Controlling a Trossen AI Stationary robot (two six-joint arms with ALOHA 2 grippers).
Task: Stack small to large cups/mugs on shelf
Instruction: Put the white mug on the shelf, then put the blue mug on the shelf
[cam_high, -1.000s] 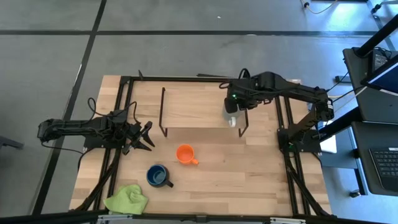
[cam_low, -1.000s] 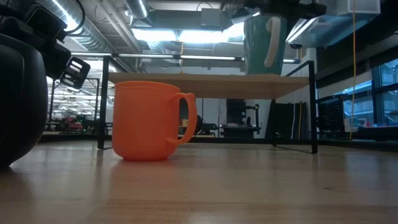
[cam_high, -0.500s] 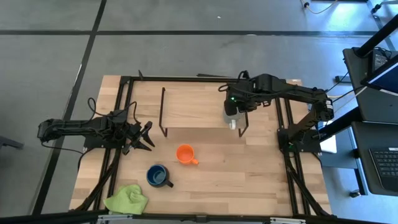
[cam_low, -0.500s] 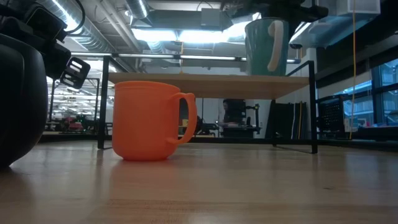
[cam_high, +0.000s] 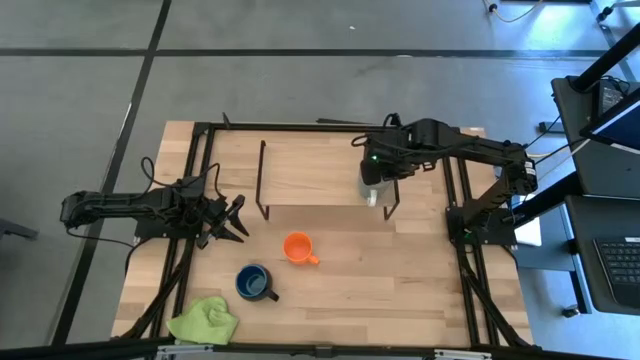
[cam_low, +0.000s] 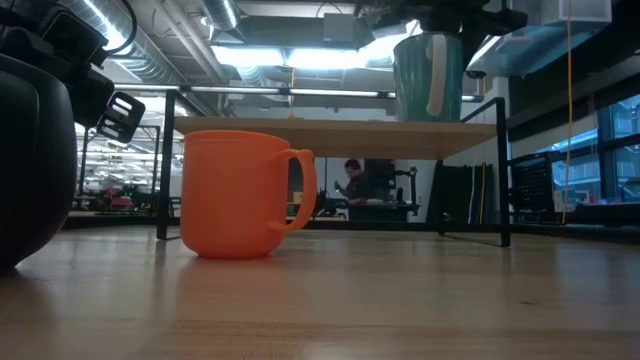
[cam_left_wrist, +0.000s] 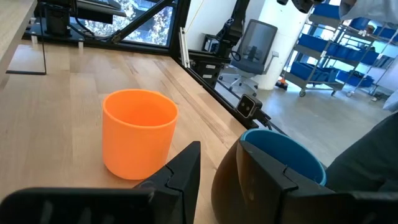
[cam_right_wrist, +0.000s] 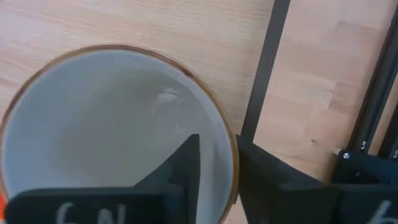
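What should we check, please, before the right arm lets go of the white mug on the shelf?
1. Grip: the right claw is part open on the white mug, one finger inside the rim, one outside. Ok.
2. Mug upright: in the low view it stands straight, handle facing the camera. Ok.
3. Base resting on the shelf: it looks level with the board, but contact is not clear. Cannot tell.
4. Placement: the mug is at the shelf's right end, leaving room for two more. Ok.
5. Remaining mugs: the orange mug and blue mug stand upright on the table. Ok.
6. Left claw: open, waiting beside the shelf's left legs. Ok.
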